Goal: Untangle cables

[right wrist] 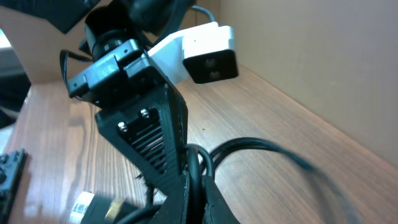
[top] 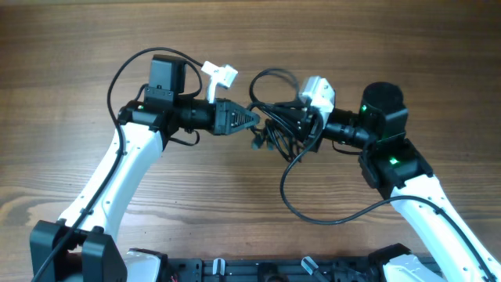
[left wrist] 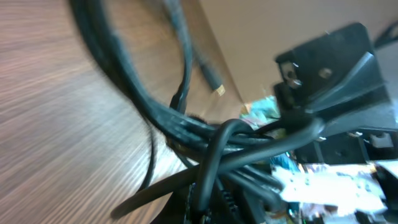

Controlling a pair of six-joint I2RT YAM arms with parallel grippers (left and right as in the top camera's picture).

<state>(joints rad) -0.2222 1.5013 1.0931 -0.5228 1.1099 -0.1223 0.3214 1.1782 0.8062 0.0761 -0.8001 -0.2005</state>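
The left gripper (top: pixel 252 119) is pinched shut on a strand of the cables (top: pixel 270 135), its tapered fingers coming to a point right at the edge of the bunch. The right gripper (top: pixel 283 124) faces it nose to nose. It is closed as well and sits buried in the same bunch, most likely on another strand, though the cords hide exactly which. The cables make a tight dark clump between the two, near the middle of the table (top: pixel 235 39), with a few short ends dangling toward the front. From the left wrist, one plug end (left wrist: pixel 211 78) hangs loose in the air. To my eye each arm has taken an opposite side so that drawing apart would open the knot; the clump is lifted clear of the wood. A thicker wire (top: pixel 313 213) belonging to the right arm sweeps in a wide curve across the wood in front of it — not one of the cords to be freed, but close enough to snag. The surface is brown wood-grain, and past its far edge stands a plain tan wall (right wrist: pixel 311 43).
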